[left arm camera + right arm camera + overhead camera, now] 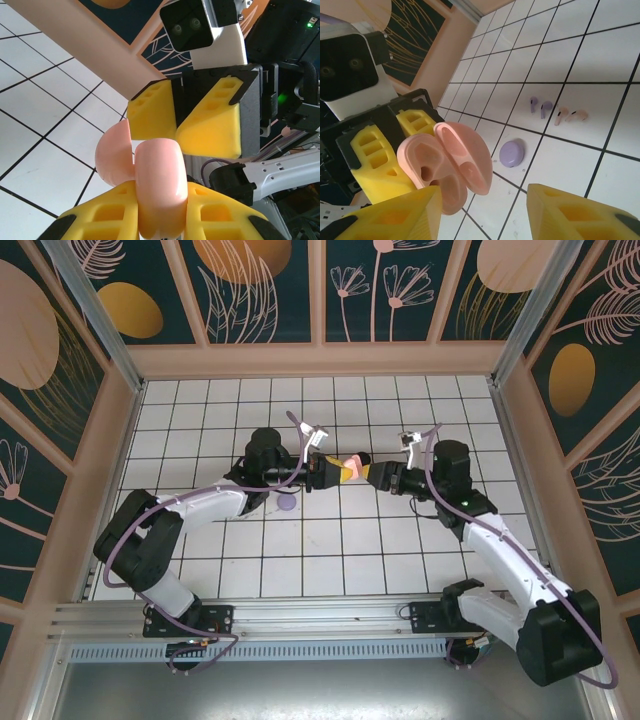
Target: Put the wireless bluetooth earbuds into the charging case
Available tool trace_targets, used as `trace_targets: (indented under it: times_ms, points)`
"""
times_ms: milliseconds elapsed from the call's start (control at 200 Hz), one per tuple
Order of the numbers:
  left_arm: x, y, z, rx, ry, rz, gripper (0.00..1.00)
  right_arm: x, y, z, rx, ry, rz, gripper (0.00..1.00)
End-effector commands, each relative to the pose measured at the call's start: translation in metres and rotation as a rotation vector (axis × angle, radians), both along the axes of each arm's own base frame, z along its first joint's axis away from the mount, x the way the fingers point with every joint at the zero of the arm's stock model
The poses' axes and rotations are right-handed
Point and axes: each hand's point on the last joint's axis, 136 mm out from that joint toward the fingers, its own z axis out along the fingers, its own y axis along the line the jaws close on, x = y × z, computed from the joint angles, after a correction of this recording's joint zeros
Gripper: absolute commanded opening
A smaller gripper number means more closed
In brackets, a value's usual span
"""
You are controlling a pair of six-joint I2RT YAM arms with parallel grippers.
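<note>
A pale pink charging case (160, 185) is held above the table with my left gripper (162, 194) shut on its body. Its lid (114, 157) is swung open. In the right wrist view the open case (442, 162) shows empty wells facing my right gripper (485, 200), which is open, with its left finger just below the case's edge. From above, both grippers meet mid-table, left gripper (335, 472) and right gripper (370, 471), with the case (352, 467) between them. Lilac earbuds (540, 106) and pink earbuds (571, 116) lie on the tiles.
A closed lilac case (512, 152) lies on the tiles below the held case, also in the top view as the lilac case (287, 503). The white tiled table (400, 550) is walled in by a peach frame (320, 360).
</note>
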Motion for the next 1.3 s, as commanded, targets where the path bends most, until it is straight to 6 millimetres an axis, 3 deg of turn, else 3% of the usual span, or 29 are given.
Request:
trace_targets:
  times_ms: [0,611,1081,1191,1296]
  points:
    - [-0.006,-0.001,0.018,-0.044,-0.057,-0.027,0.00,0.005,0.007,0.017,0.021,-0.055,0.014,0.48]
    - [-0.007,0.000,0.022,-0.054,-0.061,-0.032,0.00,0.013,0.017,0.011,0.012,-0.033,0.028,0.38]
    - [-0.009,-0.001,0.020,-0.057,-0.050,-0.038,0.00,0.016,0.022,0.017,0.019,-0.048,0.034,0.01]
    - [-0.006,-0.001,0.016,-0.047,-0.039,-0.022,0.00,0.018,0.021,0.022,0.021,-0.059,0.022,0.00]
    - [0.003,-0.001,0.007,-0.021,-0.021,0.035,0.19,0.019,0.018,0.025,0.014,-0.067,0.003,0.00]
